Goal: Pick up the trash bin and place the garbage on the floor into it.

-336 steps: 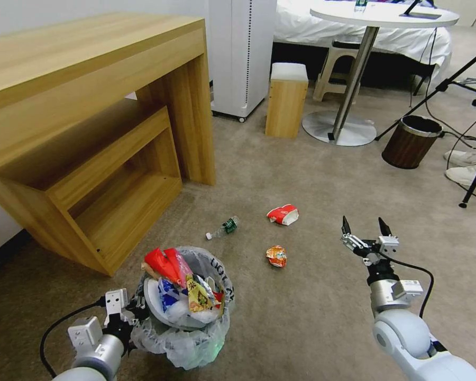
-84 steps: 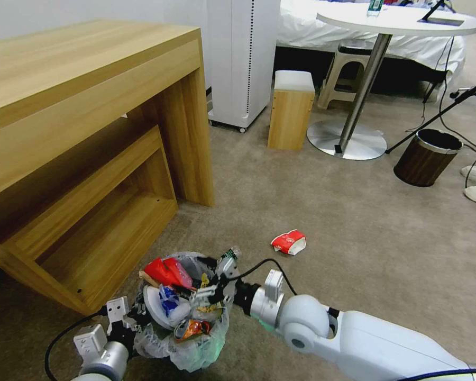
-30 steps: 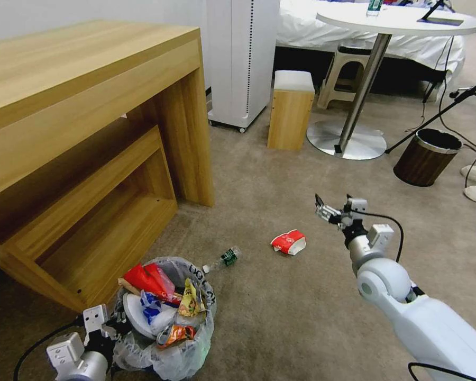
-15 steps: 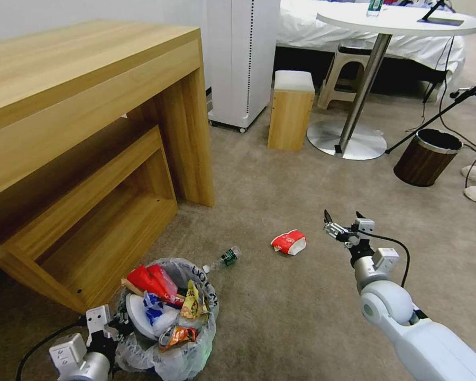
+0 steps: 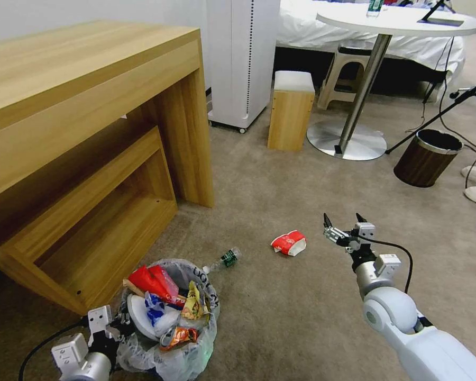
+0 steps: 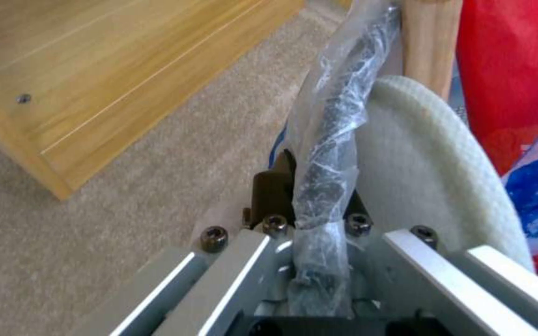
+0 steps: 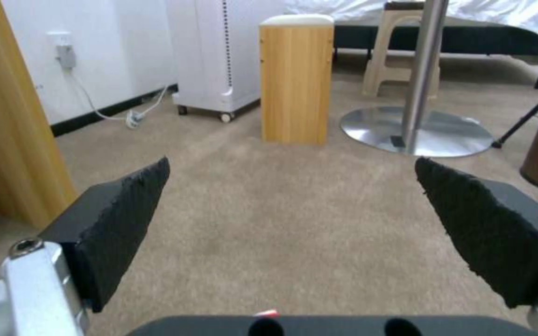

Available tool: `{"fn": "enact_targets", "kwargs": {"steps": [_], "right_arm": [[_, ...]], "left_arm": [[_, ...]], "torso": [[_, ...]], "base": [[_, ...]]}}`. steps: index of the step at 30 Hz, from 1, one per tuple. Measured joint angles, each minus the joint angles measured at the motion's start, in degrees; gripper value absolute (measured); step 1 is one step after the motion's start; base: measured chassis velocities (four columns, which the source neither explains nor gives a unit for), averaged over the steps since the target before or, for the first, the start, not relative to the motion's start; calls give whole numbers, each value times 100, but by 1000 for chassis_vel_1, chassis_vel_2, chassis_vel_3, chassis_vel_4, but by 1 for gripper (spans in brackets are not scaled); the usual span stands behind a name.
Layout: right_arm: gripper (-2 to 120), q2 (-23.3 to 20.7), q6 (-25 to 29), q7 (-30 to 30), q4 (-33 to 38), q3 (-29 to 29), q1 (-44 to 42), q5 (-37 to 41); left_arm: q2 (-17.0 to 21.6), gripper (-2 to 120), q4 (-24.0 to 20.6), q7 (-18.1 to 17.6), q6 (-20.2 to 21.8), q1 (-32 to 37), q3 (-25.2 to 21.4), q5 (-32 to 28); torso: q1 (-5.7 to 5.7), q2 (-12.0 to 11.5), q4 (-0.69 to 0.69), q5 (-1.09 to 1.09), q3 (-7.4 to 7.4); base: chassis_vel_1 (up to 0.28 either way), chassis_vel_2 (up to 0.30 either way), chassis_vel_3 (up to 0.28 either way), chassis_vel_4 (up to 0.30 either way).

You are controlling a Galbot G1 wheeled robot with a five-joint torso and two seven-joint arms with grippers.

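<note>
Trouble we foresee: our left tool (image 5: pixel 116 330) pinches the trash bin (image 5: pixel 166 317)'s rim, bin heaped, so tilting could spill it, while our right tool (image 5: pixel 344 222) hovers spread beside the red carton (image 5: pixel 289 243) on the floor (image 5: pixel 280 312).

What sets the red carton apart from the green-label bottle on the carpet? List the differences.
1. The red carton is red and white and opaque; the green-label bottle is clear plastic with a green label.
2. The carton is crumpled and squat; the bottle is slim and elongated.
3. The bottle lies just beyond the trash bin, which the left gripper grips at the rim; the carton lies nearer the open right gripper.
Both lie loose on the floor.
</note>
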Motion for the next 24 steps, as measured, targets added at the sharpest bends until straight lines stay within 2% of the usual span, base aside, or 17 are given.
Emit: {"fn": "enact_targets", "kwargs": {"steps": [12, 24], "right_arm": [[100, 2, 61, -62, -88, -78, 79, -54], [100, 24, 222, -130, -239, -262, 293, -116]], "left_arm": [[2, 0, 33, 0, -8, -17, -9, -1], [123, 0, 77, -52, 65, -129, -117, -196]], "torso": [[0, 0, 0, 0, 1], [0, 0, 0, 0, 1]], "base": [[-86, 88, 85, -98], [-18, 12, 14, -13]]}}
